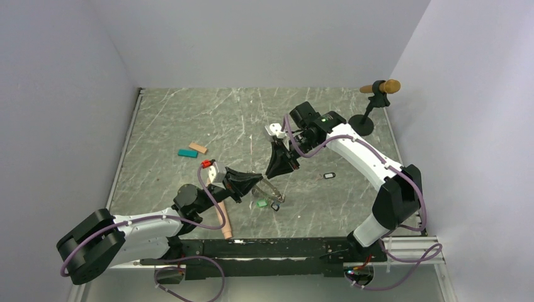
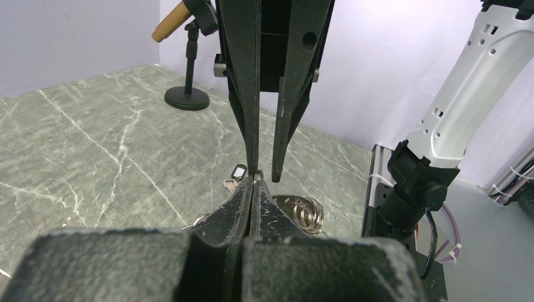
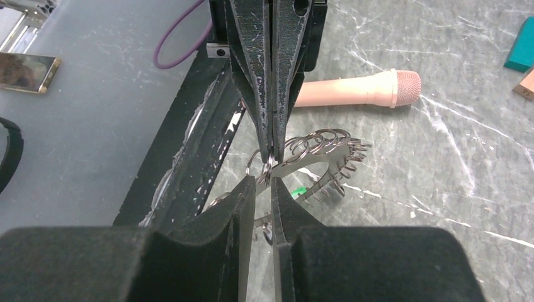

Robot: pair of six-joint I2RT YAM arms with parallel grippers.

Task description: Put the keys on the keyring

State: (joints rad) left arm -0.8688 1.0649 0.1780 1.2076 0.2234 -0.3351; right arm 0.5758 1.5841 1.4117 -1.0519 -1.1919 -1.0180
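Top external: the left end effector [image 1: 258, 179] and right end effector [image 1: 277, 173] meet tip to tip near the middle of the surface [image 1: 189, 116]. The keyring [image 1: 272, 190] hangs between them, slanting down to the surface. A green key [image 1: 261, 203] and a black key [image 1: 275, 206] lie just beside its low end, and a third key [image 1: 329, 175] lies apart to the right. The teal block [image 1: 187, 153] and tan block [image 1: 198, 148] sit to the left, with an open stretch of surface beyond them up to the walls. The peach cylinder [image 1: 223, 220] lies under the left arm, at the near edge.

Left wrist: the left end effector [image 2: 252, 184] is closed, its tips pressed together. The right end effector [image 2: 265, 170] comes down from above with a narrow gap between its fingers. Open surface runs left and back to the stand [image 2: 187, 97].

Right wrist: the left end effector [image 3: 271, 150] pinches a small wire ring of the keyring [image 3: 324, 157]. That ring sits at the gap of the right end effector [image 3: 263, 184]; whether it is gripped there cannot be told. The black rail [image 3: 189, 157] bounds the surface just to the left.
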